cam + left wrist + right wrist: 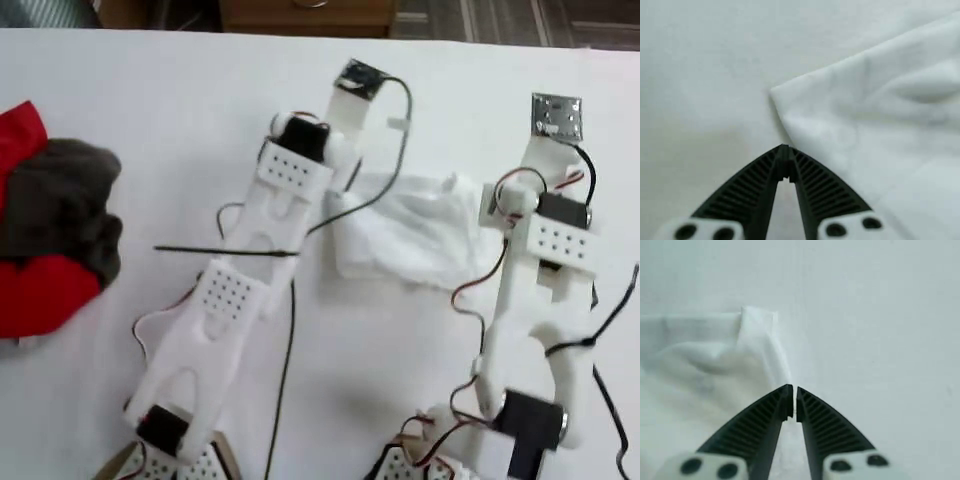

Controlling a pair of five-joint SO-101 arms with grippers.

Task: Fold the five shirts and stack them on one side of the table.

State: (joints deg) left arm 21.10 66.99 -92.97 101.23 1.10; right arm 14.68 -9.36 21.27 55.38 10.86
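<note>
A crumpled white shirt [410, 230] lies on the white table between my two arms. My left gripper [785, 150] is shut with nothing in it, its tips over bare table just off a folded corner of the white shirt [870, 130]. My right gripper [791, 390] is also shut, hovering at the opposite edge of the white shirt [705, 370], with nothing seen between its fingers. A pile of red shirts [35, 290] and a dark grey shirt [60, 205] sits at the table's left edge.
The left arm [250, 250] slants across the table's middle, and the right arm [545, 250] stands beside the shirt. Black cables [285, 370] trail over the table. Bare white table [180, 90] stretches toward the far edge.
</note>
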